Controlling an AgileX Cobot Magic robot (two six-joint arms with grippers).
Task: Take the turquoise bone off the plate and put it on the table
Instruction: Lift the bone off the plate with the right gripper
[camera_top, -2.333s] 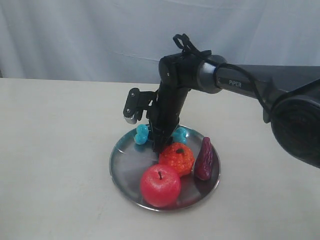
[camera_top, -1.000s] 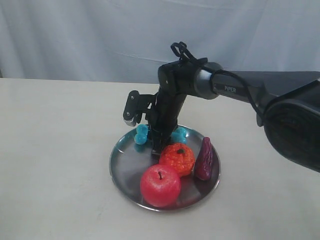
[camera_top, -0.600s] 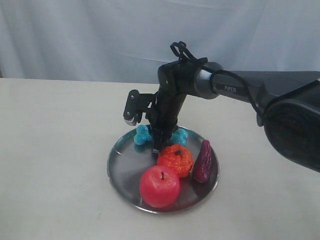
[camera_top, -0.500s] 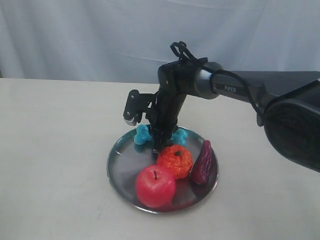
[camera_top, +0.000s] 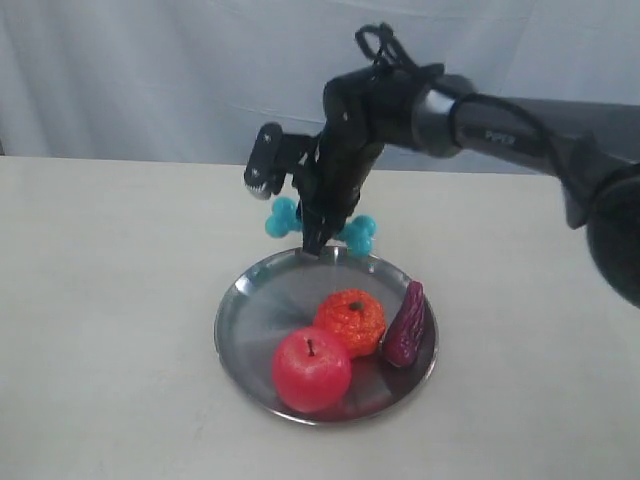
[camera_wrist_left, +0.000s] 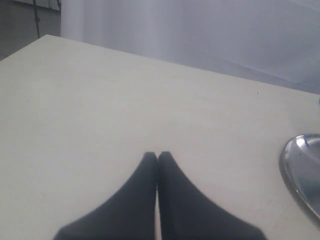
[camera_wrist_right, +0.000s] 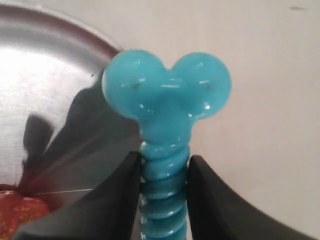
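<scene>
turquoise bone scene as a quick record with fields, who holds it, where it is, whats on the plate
bone: turquoise ribbed rubber bone, in the air above the far rim of the round shiny silver metal plate
right hand: shut on the bone's shaft
left hand: shut, empty
on plate: red apple, orange fruit, dark purple fruit
plate rests on: off-white table
task: bone not yet on table

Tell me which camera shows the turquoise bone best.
The right wrist view: the turquoise bone fills it, knob and ribs sharp, pinched in the right hand. The exterior view shows only its ends; the left wrist view, almost nothing.
</scene>
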